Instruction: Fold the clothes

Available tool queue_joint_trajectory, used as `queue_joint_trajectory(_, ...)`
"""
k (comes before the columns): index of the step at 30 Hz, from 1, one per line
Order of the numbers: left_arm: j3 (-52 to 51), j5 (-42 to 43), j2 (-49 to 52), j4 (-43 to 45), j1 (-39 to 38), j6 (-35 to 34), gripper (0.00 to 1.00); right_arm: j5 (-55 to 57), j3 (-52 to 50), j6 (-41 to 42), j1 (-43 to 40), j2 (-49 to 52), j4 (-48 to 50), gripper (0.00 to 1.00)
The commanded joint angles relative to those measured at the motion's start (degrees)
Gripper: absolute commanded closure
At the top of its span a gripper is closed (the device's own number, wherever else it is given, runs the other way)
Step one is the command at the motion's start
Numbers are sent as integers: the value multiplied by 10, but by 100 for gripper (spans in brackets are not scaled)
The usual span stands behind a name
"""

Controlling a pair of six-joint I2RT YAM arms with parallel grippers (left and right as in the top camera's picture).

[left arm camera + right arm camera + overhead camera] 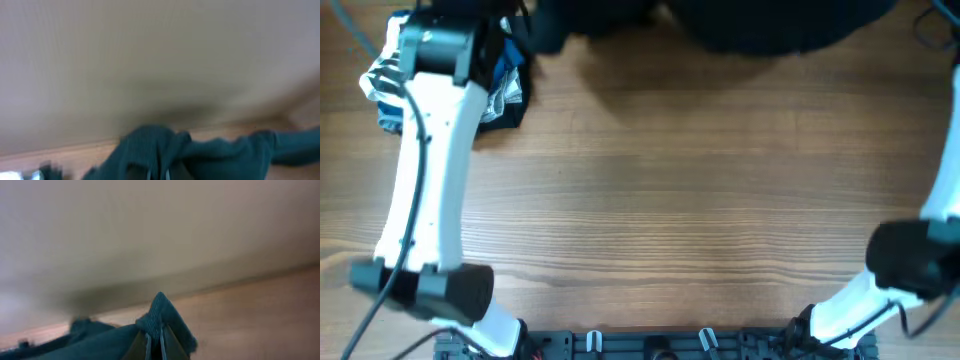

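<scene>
Overhead, the black garment hangs bunched from both grippers over the far part of the table. Its long axis runs left to right, and the frame cuts part of it off. It hangs between both arms, so each end falls to the arm on that side. It would likely be drawn out flat toward the robot. Near its left end lie the white and blue garments, under the left arm. The left gripper looks closed, with dark fabric gathered at its tips, though that view is blurred. The right gripper is pinched tight on a raised peak of the same cloth.
</scene>
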Motion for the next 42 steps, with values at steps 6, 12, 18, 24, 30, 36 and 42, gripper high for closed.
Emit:
queue_joint_trajectory(6,0,1,72,-207,9,20,96,9,0,-52,16,92,-141,96)
queue_joint_trajectory(12,0,43,53,-366,9,4,96,23,0,-78,11,33,-315,96)
queue_joint_trajectory(18,0,82,53,-526,8,4,96,67,0,-79,-2,-10,-485,96)
queue_joint_trajectory(24,-20,83,54,-569,-18,5,96,95,-36,-66,-2,-37,-529,96)
queue_joint_trajectory(30,-113,83,54,-572,-72,4,96,133,-188,-57,-2,-91,-506,96)
queue_joint_trajectory(36,-238,83,54,-538,-103,-28,96,133,-389,-17,-3,-139,-419,96)
queue_joint_trajectory(42,-336,81,54,-491,-99,-69,96,133,-513,2,-13,-145,-349,96)
